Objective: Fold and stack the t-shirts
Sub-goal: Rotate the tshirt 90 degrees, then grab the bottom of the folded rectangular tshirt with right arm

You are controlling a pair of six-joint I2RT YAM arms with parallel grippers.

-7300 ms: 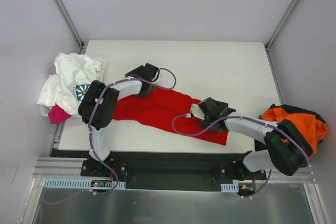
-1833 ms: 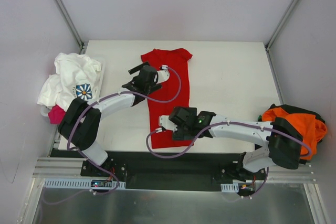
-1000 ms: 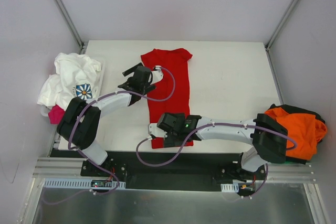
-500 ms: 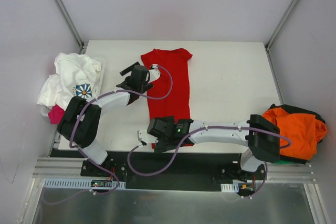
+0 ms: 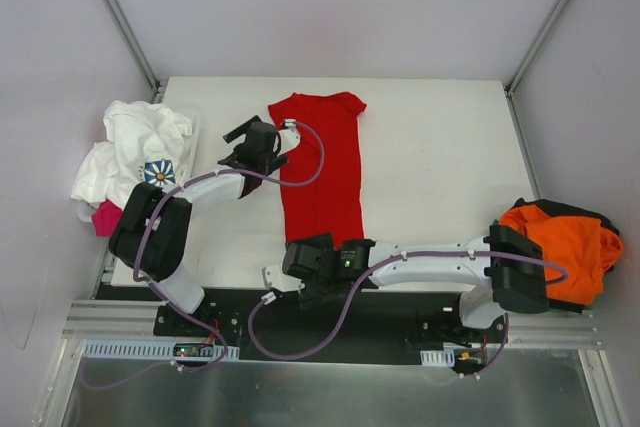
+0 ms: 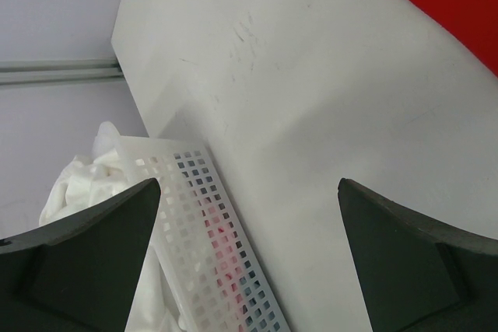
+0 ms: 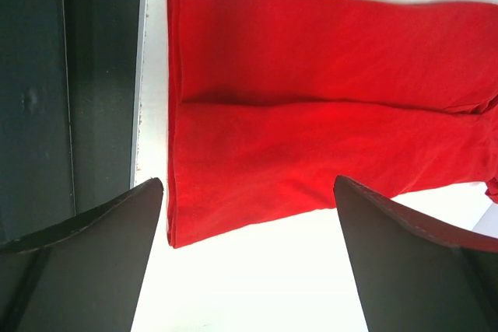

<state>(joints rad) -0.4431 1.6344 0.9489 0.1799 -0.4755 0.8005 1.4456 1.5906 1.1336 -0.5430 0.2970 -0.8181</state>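
Note:
The plain red t-shirt (image 5: 320, 172) lies flat on the white table (image 5: 440, 157) as a long narrow folded strip, collar end far and hem near. It fills the top of the right wrist view (image 7: 311, 114), and one corner shows in the left wrist view (image 6: 451, 5). My left gripper (image 5: 238, 147) is open and empty just left of the shirt's upper part, pointing at the basket. My right gripper (image 5: 290, 285) is open and empty at the table's near edge, just beside the shirt's near hem. Its fingers (image 7: 78, 270) straddle the shirt's near corner and the bare table beside it.
A white perforated basket (image 6: 202, 215) at the table's left edge holds a white t-shirt with blue print (image 5: 140, 152) and a pink one (image 5: 105, 217). An orange t-shirt (image 5: 565, 237) over dark cloth (image 5: 590, 215) hangs off the right side. The black base rail (image 7: 70, 75) borders the near edge.
My right gripper has slid off the shirt's near hem toward the near table edge. My left gripper has drifted left off the shirt toward the basket. The red shirt lies still.

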